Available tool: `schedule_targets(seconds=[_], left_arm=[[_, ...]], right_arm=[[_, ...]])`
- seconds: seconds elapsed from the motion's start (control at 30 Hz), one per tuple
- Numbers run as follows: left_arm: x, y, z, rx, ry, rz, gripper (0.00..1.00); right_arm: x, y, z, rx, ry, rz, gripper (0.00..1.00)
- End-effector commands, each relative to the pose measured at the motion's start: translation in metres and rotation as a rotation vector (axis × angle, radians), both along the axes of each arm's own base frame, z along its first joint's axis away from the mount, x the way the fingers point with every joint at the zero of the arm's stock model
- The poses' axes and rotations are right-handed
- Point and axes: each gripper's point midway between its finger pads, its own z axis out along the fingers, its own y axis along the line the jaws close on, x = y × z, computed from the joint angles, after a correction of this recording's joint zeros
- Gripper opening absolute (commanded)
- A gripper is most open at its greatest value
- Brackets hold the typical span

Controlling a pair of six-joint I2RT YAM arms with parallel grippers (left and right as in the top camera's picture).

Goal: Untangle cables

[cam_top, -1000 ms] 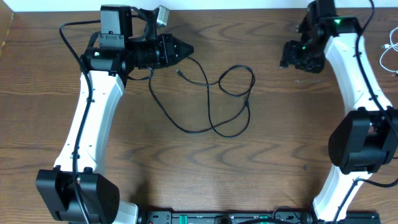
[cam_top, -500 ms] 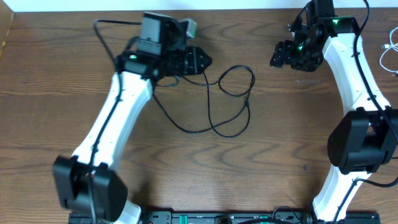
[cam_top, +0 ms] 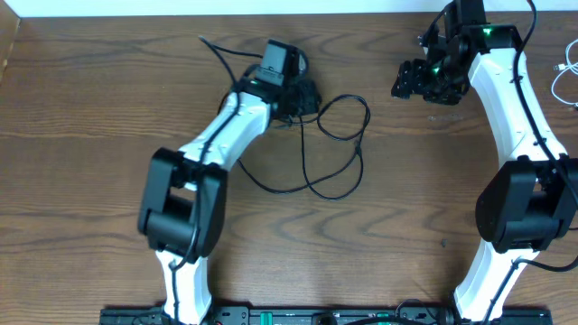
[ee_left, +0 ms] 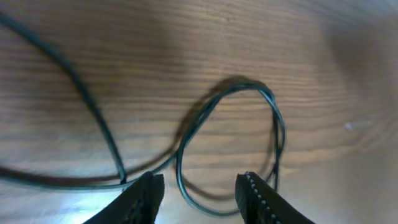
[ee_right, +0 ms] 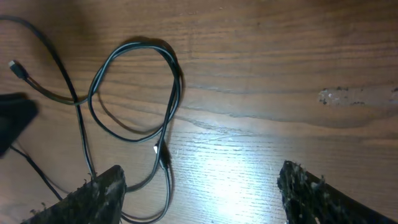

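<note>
The black cables (cam_top: 360, 153) lie in loose crossing loops at the middle of the wooden table. My left gripper (cam_top: 307, 96) hovers at the loops' upper left end. In the left wrist view its jaws (ee_left: 200, 182) stand apart, and one cable loop (ee_left: 180, 155) runs on the table between and beyond the fingertips, not gripped. My right gripper (cam_top: 404, 83) hangs open to the right of the loops, apart from them. In the right wrist view, the right gripper (ee_right: 202, 180) holds nothing, and a round cable loop (ee_right: 176, 84) lies past its left finger. A white cable (cam_top: 554, 86) lies at the far right edge.
The left arm's own thicker black wire (cam_top: 217, 50) arcs behind its wrist near the table's back edge. Both arm bases stand at the front edge, left (cam_top: 181, 298) and right (cam_top: 488, 280). Pale scuff marks (ee_right: 357, 94) show on the wood by the right gripper.
My left arm has swung right to the upper left end of the loops and its jaws have opened. The right gripper shifted slightly left and opened a little wider.
</note>
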Motion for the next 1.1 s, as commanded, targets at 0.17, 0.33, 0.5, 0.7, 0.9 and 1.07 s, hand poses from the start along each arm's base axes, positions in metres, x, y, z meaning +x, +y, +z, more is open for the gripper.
schedule_targets(seconds=[0.17,0.33,0.5,0.7,0.9,1.07], left_arm=[[-0.001,-0.001,-0.049,0.192,-0.034,-0.057,0.44],[-0.001,0.002,-0.059,0.235,-0.043,-0.09,0.43],[0.0,0.005,-0.06,0.283,-0.063,-0.088,0.36],[0.001,0.006,-0.061,0.351,-0.091,-0.076,0.35],[-0.002,0.003,-0.065,0.358,-0.088,-0.083,0.36],[-0.004,0.002,-0.074,0.372,-0.077,-0.103,0.36]], right_arm=[[-0.001,-0.001,-0.004,-0.014,0.011,0.006,0.76],[-0.001,-0.001,-0.005,-0.013,0.011,0.007,0.77],[-0.002,0.002,-0.005,-0.013,0.011,0.011,0.77],[-0.002,0.003,-0.005,-0.013,0.013,0.014,0.77],[-0.006,0.004,-0.01,-0.014,0.029,0.018,0.77],[-0.006,0.005,-0.01,-0.014,0.028,0.02,0.77]])
